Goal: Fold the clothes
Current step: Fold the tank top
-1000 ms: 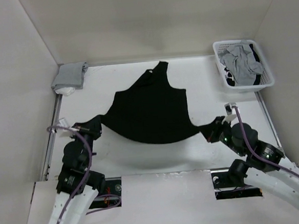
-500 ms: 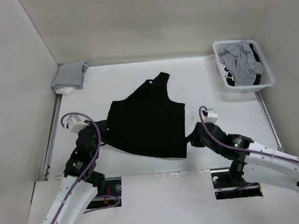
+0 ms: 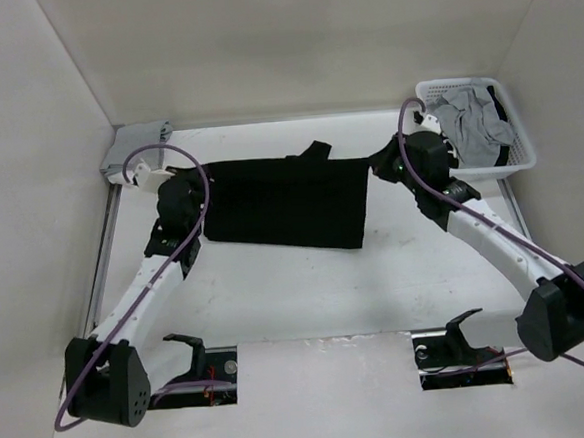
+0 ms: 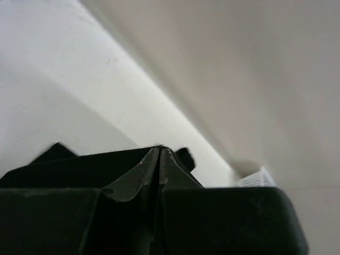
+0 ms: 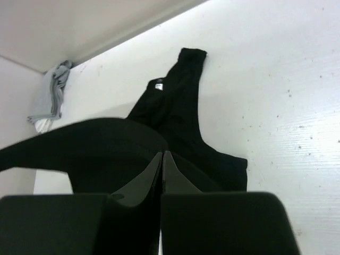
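Both arms now reach far across the table (image 3: 277, 290); a second ago they held the hem near the bases. Top (image 3: 291, 211) is held up by its hem over mid-table, showing as a wide black band, straps poking out at its far edge. Left gripper (image 3: 205, 181) has its fingers pinched tight on the far-left corner. Right gripper (image 3: 376, 163) does the same on the far-right corner. Beyond: grey cloth stack (image 3: 129, 150) far left, basket (image 3: 484, 168) of grey garments (image 3: 465, 117) far right.
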